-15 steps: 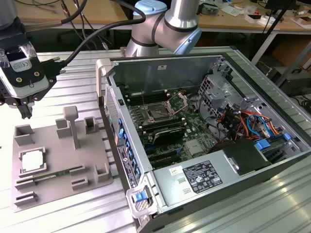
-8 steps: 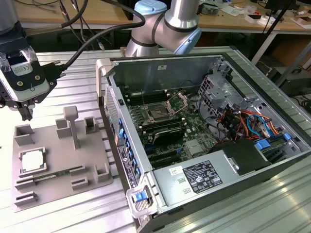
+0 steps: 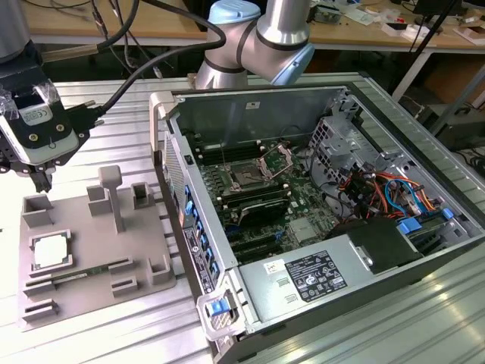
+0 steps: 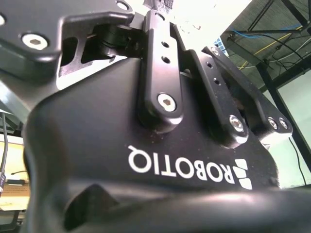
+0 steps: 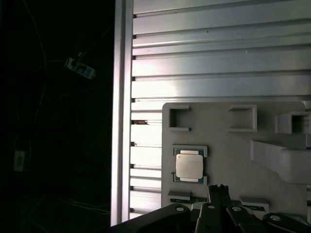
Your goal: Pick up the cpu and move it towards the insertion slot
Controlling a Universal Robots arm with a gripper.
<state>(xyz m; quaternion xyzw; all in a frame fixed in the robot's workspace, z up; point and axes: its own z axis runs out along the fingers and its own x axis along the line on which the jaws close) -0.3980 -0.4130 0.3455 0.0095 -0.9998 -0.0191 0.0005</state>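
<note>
Judging by how things lie, the task is barely begun: the cpu (image 3: 48, 251) lies flat, pale top up, in its holder on the grey fixture plate (image 3: 136, 243), at the exterior view's left, and nothing grips or touches it. The gripper (image 3: 39, 180) hangs above the far left corner of that plate, near the cpu but clear of it. In the first wrist view the gripper (image 5: 218, 190) reaches just short of the chip (image 5: 188, 166), which sits between two small brackets on the plate (image 5: 228, 150). The jaws stand together; they are clamped on nothing. Both the pick and the whole carry are left to do. The insertion slot (image 3: 246, 177) lies well apart to the right, inside the open computer case (image 3: 379, 258), its metal retention frame (image 3: 277, 160) swung up and the dark socket uncovered. Counting: one cpu, one insertion slot, one gripper on one arm, one fixture plate, one computer case. The plate carries several raised grey blocks, whose number I cannot fix with certainty.
</note>
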